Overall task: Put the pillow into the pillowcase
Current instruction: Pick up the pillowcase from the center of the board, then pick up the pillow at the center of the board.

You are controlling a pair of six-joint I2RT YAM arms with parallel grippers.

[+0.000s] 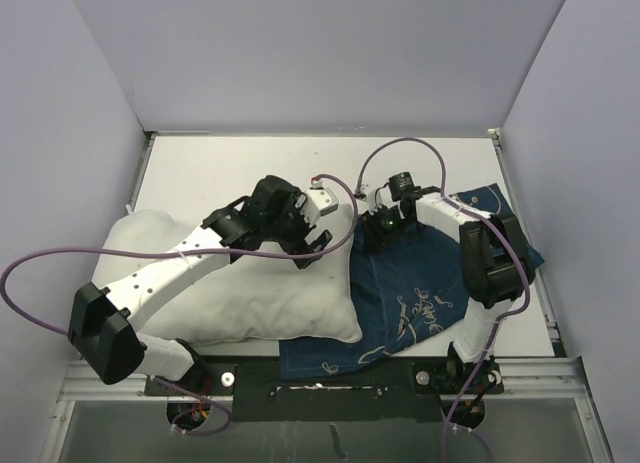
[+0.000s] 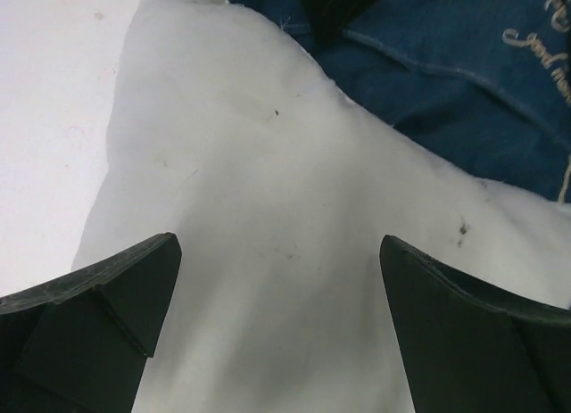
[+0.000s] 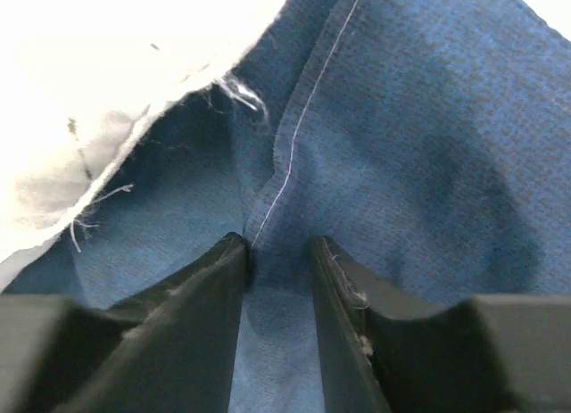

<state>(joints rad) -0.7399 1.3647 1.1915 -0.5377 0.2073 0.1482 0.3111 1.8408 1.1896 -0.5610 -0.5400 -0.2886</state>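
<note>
Pillow (image 1: 250,298) is lying on the desk (image 1: 220,173), its right end overlapping the edge of the pillowcase (image 1: 420,293), which is lying rumpled beside it. Left hand (image 2: 277,252) is hovering above the pillow's far right corner, fingers spread wide. Right hand (image 3: 278,248) is pinching a fold of pillowcase fabric beside a stitched seam.

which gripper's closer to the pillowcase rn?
Right. The right gripper is pinching the pillowcase fabric at a seam; the left gripper hangs open over the pillow, short of the case.
</note>
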